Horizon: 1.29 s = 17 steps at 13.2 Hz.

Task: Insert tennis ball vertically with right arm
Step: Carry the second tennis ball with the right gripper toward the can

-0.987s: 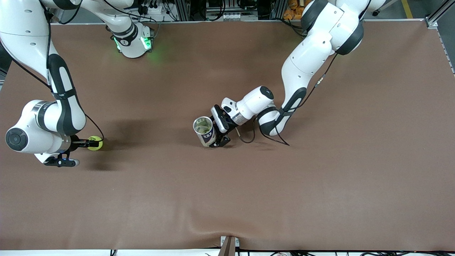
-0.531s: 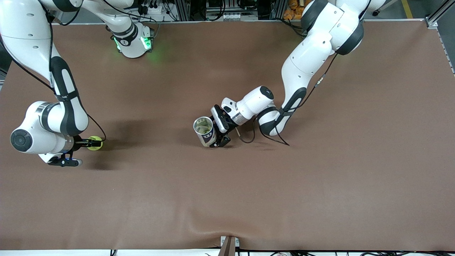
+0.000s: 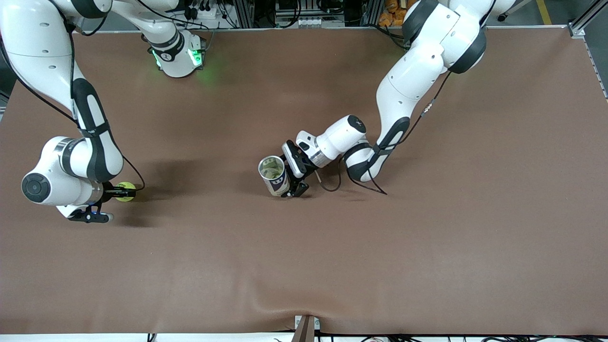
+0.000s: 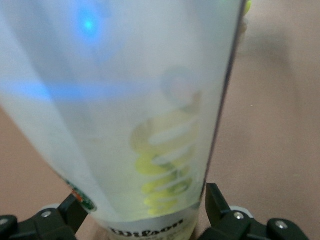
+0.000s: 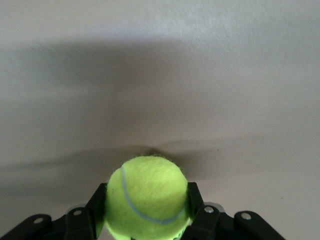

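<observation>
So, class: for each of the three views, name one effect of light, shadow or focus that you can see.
Front view: green glow beside the right arm's base; soft shadow by the tennis ball. Left wrist view: the can fills the frame, blurred, with a blue light spot on it. Right wrist view: the ball sharp between the right gripper fingers, broad arm shadows on the table.

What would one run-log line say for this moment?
right gripper: shut on tennis ball, at table | left gripper: around upright can, mid-table | ball not yet inserted
</observation>
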### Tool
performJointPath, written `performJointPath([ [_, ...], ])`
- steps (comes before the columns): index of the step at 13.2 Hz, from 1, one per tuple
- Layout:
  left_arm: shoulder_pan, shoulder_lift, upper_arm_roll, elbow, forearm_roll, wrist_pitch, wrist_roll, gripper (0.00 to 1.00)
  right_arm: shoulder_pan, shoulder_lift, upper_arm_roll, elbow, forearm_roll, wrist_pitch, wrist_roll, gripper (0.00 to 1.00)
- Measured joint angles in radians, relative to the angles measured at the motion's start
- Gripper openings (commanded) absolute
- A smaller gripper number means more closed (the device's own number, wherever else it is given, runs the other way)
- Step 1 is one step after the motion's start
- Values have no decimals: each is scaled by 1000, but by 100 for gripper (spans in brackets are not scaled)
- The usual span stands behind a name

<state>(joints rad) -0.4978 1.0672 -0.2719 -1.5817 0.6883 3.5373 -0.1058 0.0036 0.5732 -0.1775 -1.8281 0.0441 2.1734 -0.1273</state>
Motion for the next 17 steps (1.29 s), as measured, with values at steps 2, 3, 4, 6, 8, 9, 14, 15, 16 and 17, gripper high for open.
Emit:
performJointPath([
  [2,0,0,0,0,0,0,0,100,36,-34,0,44,-10,-87,5,0],
  [3,0,0,0,0,0,0,0,100,56,-54,0,77,-23,-147,24,0],
  [4,0,0,0,0,0,0,0,100,76,-75,1,112,-36,-203,52,0],
  [6,-1,0,0,0,0,0,0,100,116,-117,2,165,-46,-290,124,0],
  [8,-1,0,0,0,0,0,0,96,158,-155,6,200,-46,-364,222,0],
  [9,-1,0,0,0,0,0,0,93,185,-168,9,216,-45,-397,277,0],
  [14,-1,0,0,0,0,0,0,92,372,-176,19,335,45,-486,656,0],
  [15,-1,0,0,0,0,0,0,92,411,-176,20,358,60,-495,731,0],
  [16,-1,0,0,0,0,0,0,92,455,-176,21,372,66,-497,807,0],
  [17,-1,0,0,0,0,0,0,92,501,-176,22,377,68,-496,885,0],
])
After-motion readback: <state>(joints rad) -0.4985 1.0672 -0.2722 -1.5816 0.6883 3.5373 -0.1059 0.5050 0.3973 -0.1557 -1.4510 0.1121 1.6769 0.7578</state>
